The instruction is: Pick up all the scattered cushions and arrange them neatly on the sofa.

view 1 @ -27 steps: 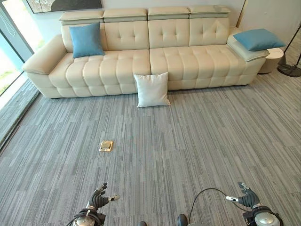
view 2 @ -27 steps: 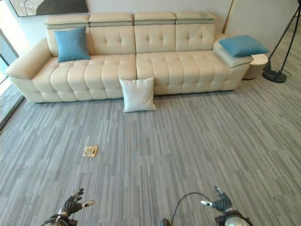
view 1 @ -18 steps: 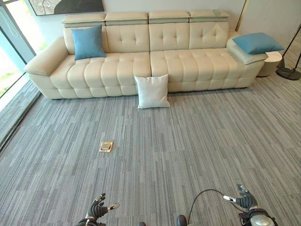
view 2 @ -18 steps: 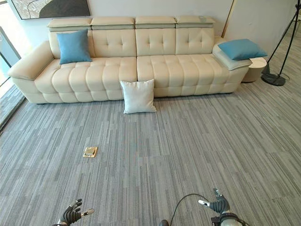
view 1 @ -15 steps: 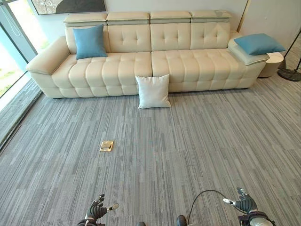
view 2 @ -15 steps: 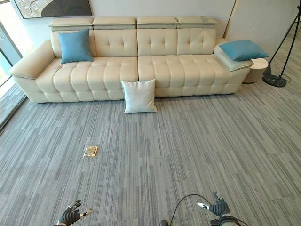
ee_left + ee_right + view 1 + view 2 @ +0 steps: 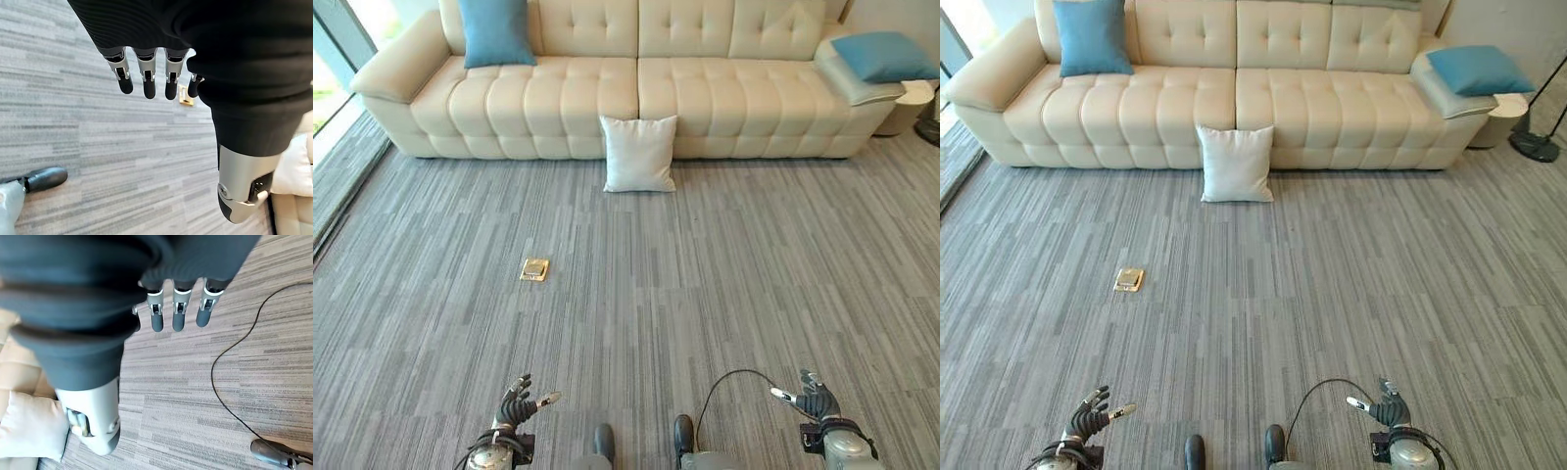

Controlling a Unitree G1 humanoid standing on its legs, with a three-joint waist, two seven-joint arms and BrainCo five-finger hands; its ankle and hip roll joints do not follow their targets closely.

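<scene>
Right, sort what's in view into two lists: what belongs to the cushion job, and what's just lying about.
Belongs to the job:
white cushion on the floor, leaning against the sofa front
sofa
blue cushion on the seat
blue cushion on the armrest

Just lying about:
brass floor plate
lamp base

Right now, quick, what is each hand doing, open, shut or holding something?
Left hand: open, fingers straight, holding nothing, over the grey striped carpet.
Right hand: open, fingers straight, holding nothing.

Sofa [image 7: 636, 88] back and blue cushion [image 7: 496, 29] cut off at top
</scene>
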